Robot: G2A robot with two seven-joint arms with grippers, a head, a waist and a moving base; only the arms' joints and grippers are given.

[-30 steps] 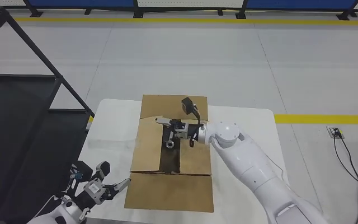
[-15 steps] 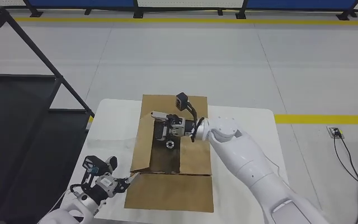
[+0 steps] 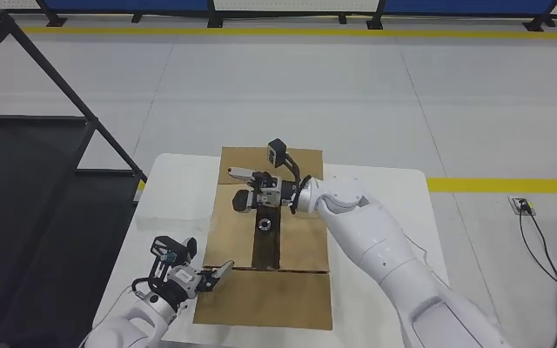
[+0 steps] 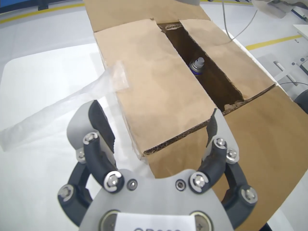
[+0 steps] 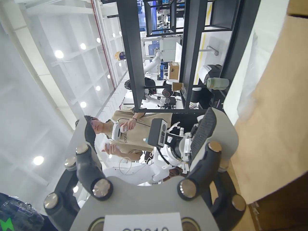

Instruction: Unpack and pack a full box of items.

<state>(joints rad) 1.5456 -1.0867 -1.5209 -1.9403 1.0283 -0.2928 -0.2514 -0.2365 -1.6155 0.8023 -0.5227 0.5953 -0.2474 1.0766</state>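
A brown cardboard box (image 3: 300, 248) stands in the middle of the white table (image 3: 178, 196), its long top flaps nearly flat with a dark slot between them. Inside the slot a spray can (image 4: 197, 65) stands upright, its cap also visible from above (image 3: 265, 224). My left gripper (image 4: 156, 126) is open at the box's near left corner (image 3: 219, 271), with the edge of the left flap (image 4: 154, 85) between its fingers. My right gripper (image 3: 244, 198) hovers open over the far end of the left flap, holding nothing (image 5: 146, 131); the cardboard (image 5: 276, 97) lies beside one finger.
A strip of clear plastic (image 4: 72, 102) lies on the table left of the box. The box's near flap (image 3: 261, 300) and far flap (image 3: 261, 161) are folded outward. A black rack (image 3: 52, 191) stands off the table's left side.
My right gripper has moved left across the box, from over the slot to over the left flap. My left gripper has advanced from the table's near left corner to the box's corner.
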